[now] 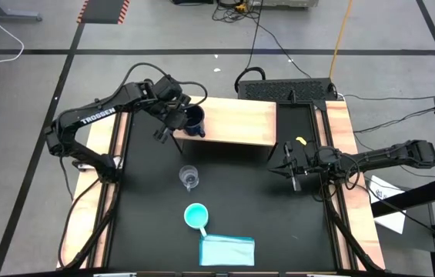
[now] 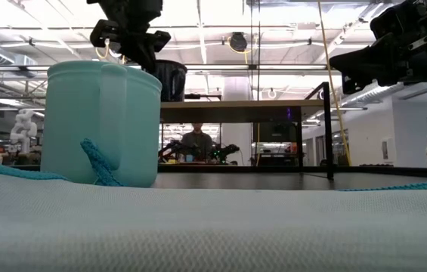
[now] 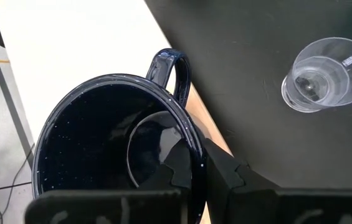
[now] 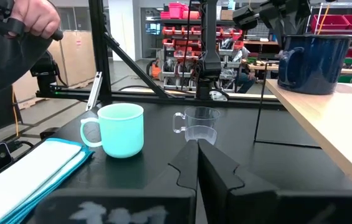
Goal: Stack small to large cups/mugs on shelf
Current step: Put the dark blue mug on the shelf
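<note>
- Three cups are in play: the dark navy mug (image 1: 194,121) stands upright on the light-wood shelf (image 1: 240,121), near its left end and front edge; the clear glass cup (image 1: 189,178) and the turquoise mug (image 1: 195,216) stand on the black table (image 1: 263,223) in front of it.
- My left claw (image 1: 177,115) is clamped on the navy mug's rim, one finger (image 3: 174,177) inside the wall and the other outside; the mug's handle points out over the shelf's front edge, seen in my left wrist view.
- The glass cup stands between the shelf and the turquoise mug, apart from both.
- The turquoise mug is upright and just beside the folded light blue cloth (image 1: 227,250), which lies at the table's near edge.
- My right claw (image 1: 290,163) hangs over the table's right side, just off the shelf's right end, its fingers pressed together with nothing between them.
- In the right wrist view the two table cups stand side by side beyond my fingers, with the navy mug raised on the shelf to one side.
- A person's sleeve and hand (image 4: 35,17) show at the edge of that same view, beyond the table.
</note>
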